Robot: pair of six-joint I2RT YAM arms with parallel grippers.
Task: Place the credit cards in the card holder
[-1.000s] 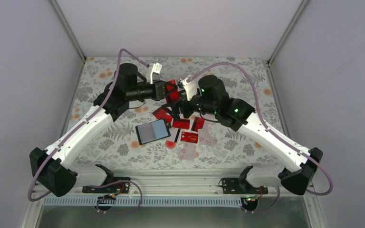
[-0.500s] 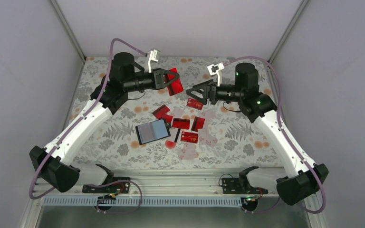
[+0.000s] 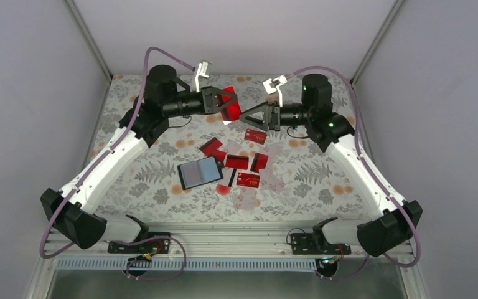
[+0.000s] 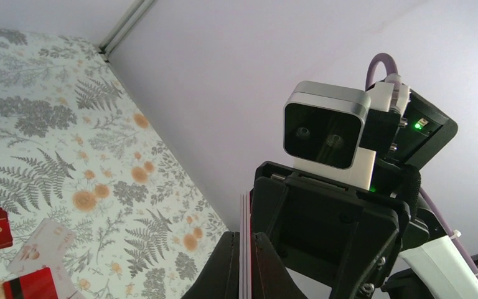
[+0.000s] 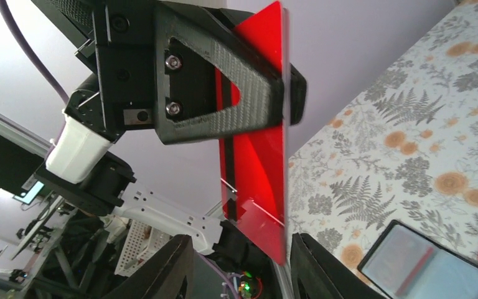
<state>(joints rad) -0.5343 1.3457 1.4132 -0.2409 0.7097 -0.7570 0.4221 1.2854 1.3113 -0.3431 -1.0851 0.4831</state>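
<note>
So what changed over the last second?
The right pincer pulled away rightward from the left pincer, then edged back, jaws narrowing around the left's red credit card. The left pincer kept its grip; card holder and loose cards stayed put.

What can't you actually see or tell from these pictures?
- Whether the left gripper holds one red card or several: the left wrist view shows only thin edges between its fingers.
- Whether the card holder has a card inside: it is too small in the top view, and blurred and cut by the bottom edge in the right wrist view.
- Whether the right gripper touches that card: only its fingertips show, at the frame's bottom.
</note>
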